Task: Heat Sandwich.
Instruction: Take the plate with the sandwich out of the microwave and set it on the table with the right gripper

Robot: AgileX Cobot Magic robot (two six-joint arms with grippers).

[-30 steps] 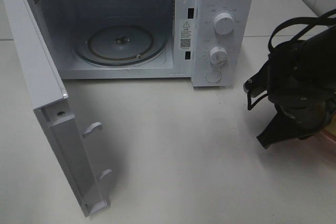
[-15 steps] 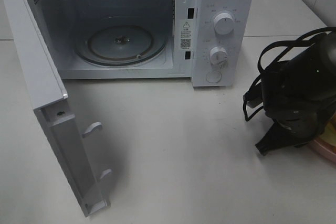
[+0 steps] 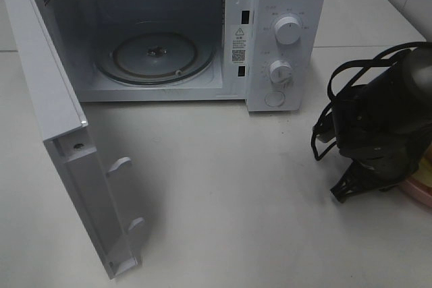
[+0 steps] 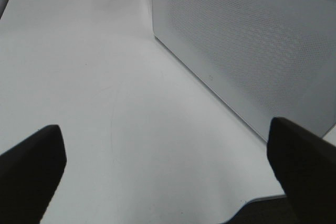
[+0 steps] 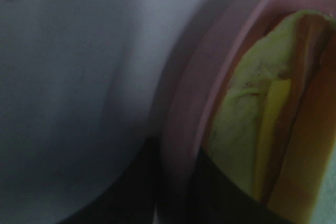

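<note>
The sandwich [image 5: 252, 108], pale bread with brown crust and yellowish-green filling, lies on a round pink plate [image 5: 210, 77]. That plate [image 3: 413, 195] sits on the table at the far right edge, mostly hidden by my right arm. My right gripper [image 5: 176, 182] is down at the plate's near rim, one dark finger outside the rim and one inside, closed on it. It also shows in the exterior view [image 3: 344, 190]. The white microwave [image 3: 283, 5] stands open with a bare glass turntable [image 3: 155, 55]. My left gripper [image 4: 168, 182] is open and empty, out of the exterior view.
The microwave door [image 3: 61, 119] swings out to the left toward the table's front. In the left wrist view its meshed outer face [image 4: 247, 40] stands just beside my left gripper. White tabletop [image 3: 229, 193] lies between the microwave and the plate.
My right arm has moved down and slightly left onto the plate's rim, and its fingers have drawn closer together. The microwave and its door have not moved.
</note>
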